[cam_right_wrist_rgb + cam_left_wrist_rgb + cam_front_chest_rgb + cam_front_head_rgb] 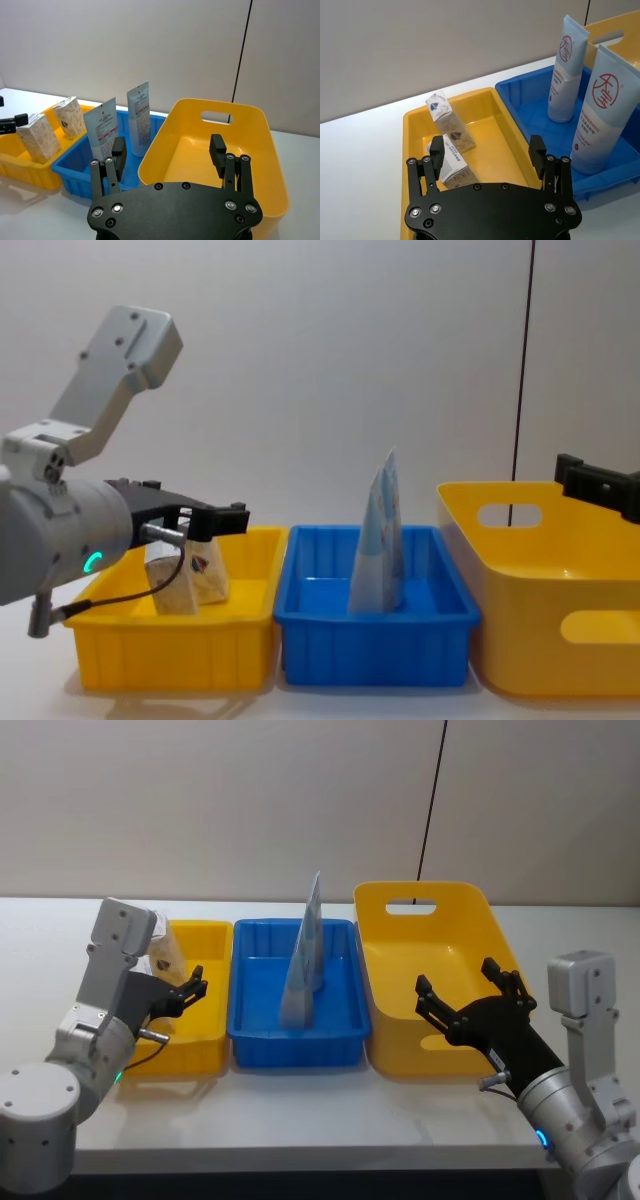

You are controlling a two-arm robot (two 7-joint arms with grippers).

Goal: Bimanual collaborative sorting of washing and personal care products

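Pouches (600,110) (2) stand in the blue bin (290,1048); left pincer (486,147) and right pincer (167,144) gape empty.

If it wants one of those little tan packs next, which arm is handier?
Left, probably: the left gripper hangs open over the tan packs; the right gripper is over the large yellow bin, beyond the blue bin.

Blue bin (295,1050) glossy smooth plastic; pouches (601,110) smooth, faintly shiny; packs (449,122) matt.
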